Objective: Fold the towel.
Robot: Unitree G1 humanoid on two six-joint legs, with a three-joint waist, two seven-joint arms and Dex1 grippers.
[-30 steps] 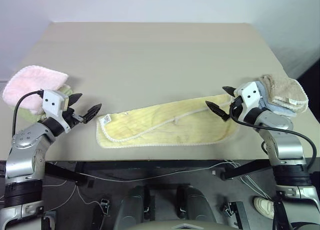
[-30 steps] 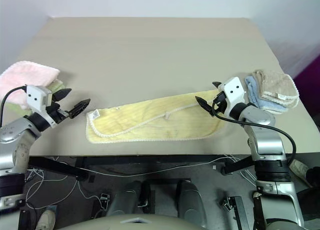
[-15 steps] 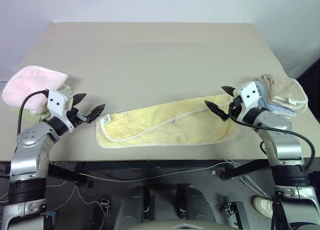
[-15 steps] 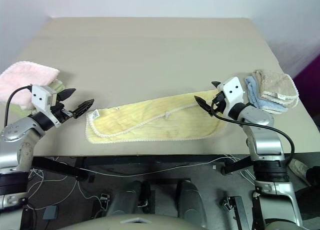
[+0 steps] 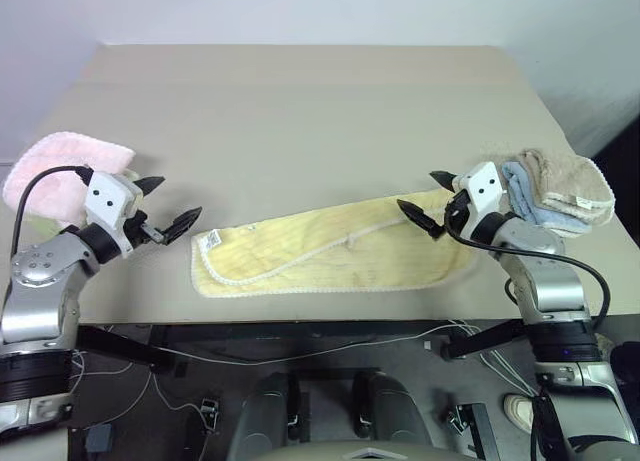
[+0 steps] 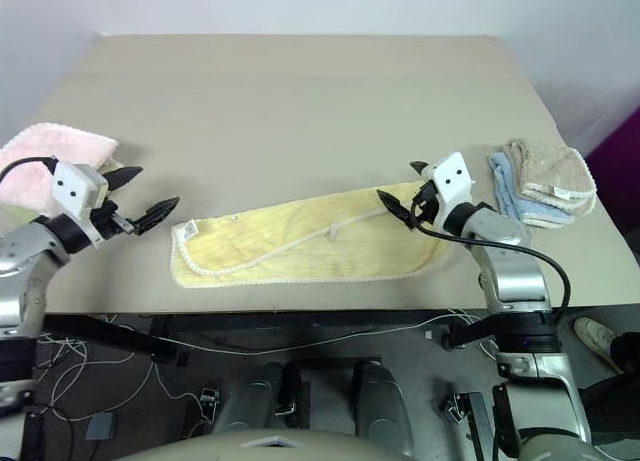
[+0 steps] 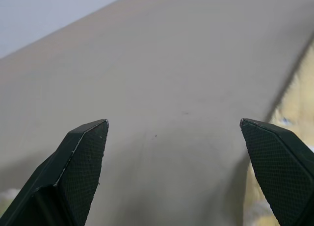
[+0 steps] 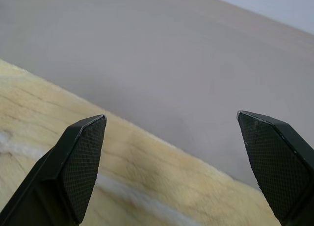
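The towel (image 5: 330, 251), pale yellow with whitish edging, lies stretched along the table's near edge, its small white label (image 5: 211, 241) at the left end. My left gripper (image 5: 168, 204) hovers open just left of that end, fingers spread, nothing between them. Over the towel's right end my right gripper (image 5: 424, 197) is open too and holds nothing. In the right wrist view the yellow terry (image 8: 98, 162) lies under the fingertips (image 8: 83, 152). In the left wrist view the towel's edge (image 7: 294, 103) sits beside one finger (image 7: 274, 152).
A fluffy pink towel (image 5: 55, 171) is bunched at the table's left edge behind my left arm. A beige towel on a light blue cloth (image 5: 560, 186) is stacked at the right edge. The tan table (image 5: 300, 111) stretches away behind the towel.
My right gripper has shifted a little left over the towel's right end. My left wrist has rolled and lifted slightly. The towel has not moved.
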